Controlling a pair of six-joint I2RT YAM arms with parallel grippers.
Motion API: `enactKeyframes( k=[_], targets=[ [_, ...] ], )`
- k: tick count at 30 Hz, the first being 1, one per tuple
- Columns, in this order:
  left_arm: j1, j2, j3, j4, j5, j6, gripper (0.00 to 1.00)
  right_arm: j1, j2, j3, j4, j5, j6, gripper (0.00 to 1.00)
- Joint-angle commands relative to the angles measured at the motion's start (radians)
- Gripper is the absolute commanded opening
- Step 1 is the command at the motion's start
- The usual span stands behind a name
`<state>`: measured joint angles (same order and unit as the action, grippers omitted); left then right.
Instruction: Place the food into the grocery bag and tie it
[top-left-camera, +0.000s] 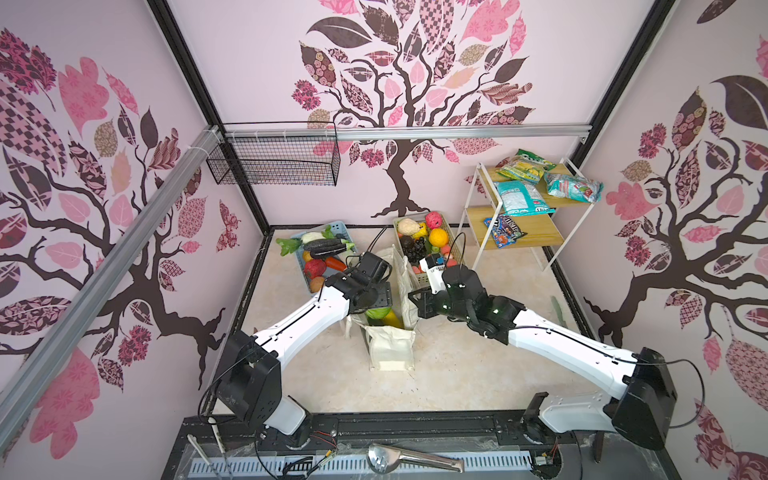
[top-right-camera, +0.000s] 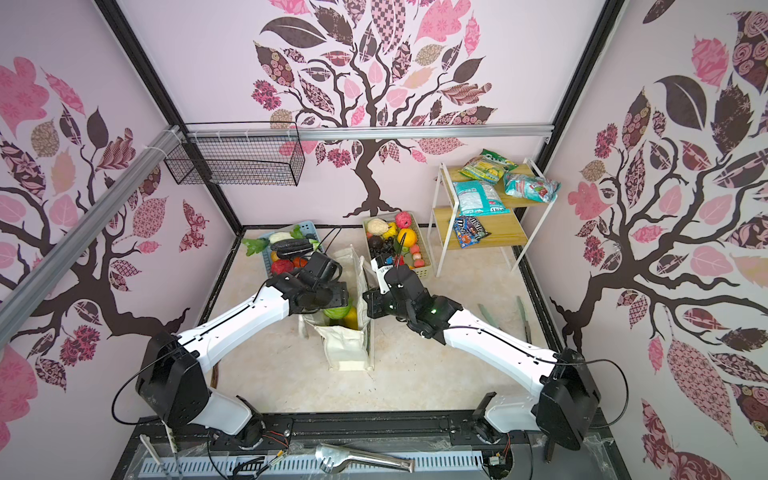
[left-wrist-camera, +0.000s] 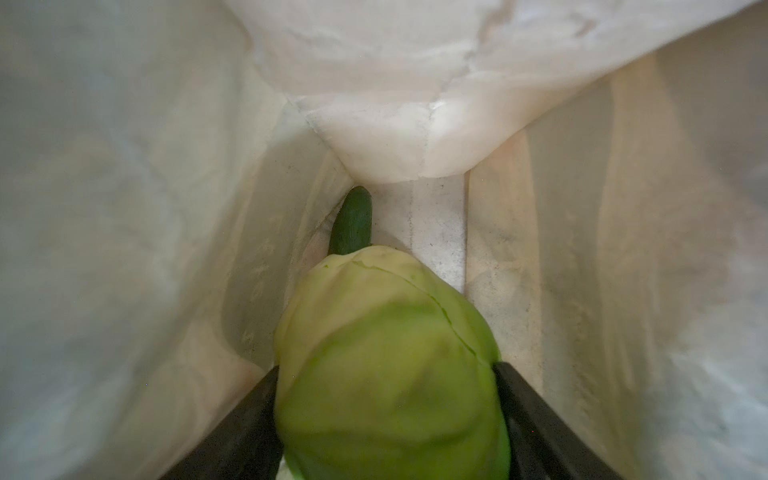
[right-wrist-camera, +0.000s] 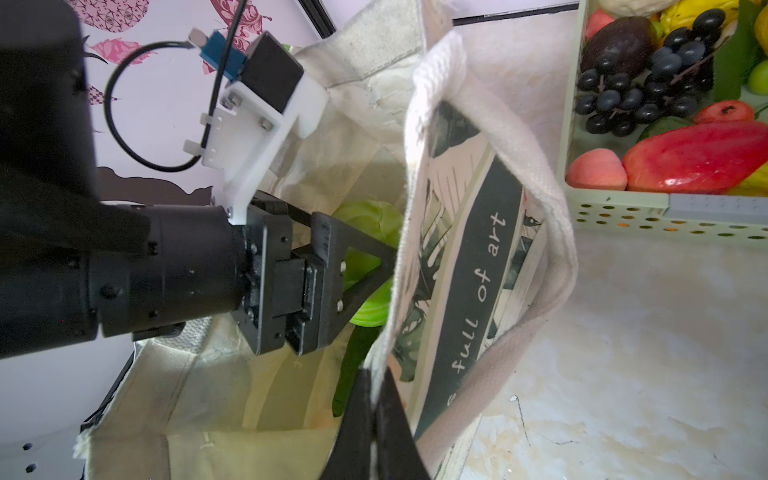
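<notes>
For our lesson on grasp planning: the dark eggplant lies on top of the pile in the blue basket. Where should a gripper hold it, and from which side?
Grip the eggplant across its middle, coming down from above. It lies flat on top of the pile in the blue basket, so its upper side is exposed, and its narrow width probably fits between the jaws.

Even light; wrist close-ups mostly clear

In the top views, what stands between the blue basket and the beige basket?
The far end of the grocery bag stands between the blue basket and the beige basket; both top views show it.
</notes>
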<state>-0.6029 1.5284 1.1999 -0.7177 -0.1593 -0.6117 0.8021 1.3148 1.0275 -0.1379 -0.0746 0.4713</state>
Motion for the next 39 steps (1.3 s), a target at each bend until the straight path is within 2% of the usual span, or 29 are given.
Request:
enactKeyframes(
  k=[1,12,24,29,36,39],
  targets=[
    [0.0,0.015,-0.036,-0.029,-0.033,-0.014,0.8,-0.005,-0.034,0.028,0.001,0.017,-0.003,0.0],
    [0.0,-0.114,0.079,-0.055,0.042,-0.022,0.83,-0.004,-0.018,0.015,-0.003,0.007,-0.004,0.0],
    [0.001,-0.16,0.224,-0.07,0.175,0.06,0.82,-0.065,-0.077,-0.057,-0.028,-0.009,-0.023,0.0],
    [0.012,-0.196,0.31,-0.142,0.101,0.115,0.81,-0.086,-0.091,-0.053,-0.054,-0.05,0.001,0.0],
    [0.079,-0.238,0.33,-0.25,-0.126,0.193,0.82,-0.088,-0.108,-0.077,-0.061,-0.079,0.0,0.0],
    [0.136,-0.214,0.319,-0.261,-0.092,0.209,0.8,-0.089,-0.093,-0.088,-0.057,-0.079,0.006,0.0]
  ],
)
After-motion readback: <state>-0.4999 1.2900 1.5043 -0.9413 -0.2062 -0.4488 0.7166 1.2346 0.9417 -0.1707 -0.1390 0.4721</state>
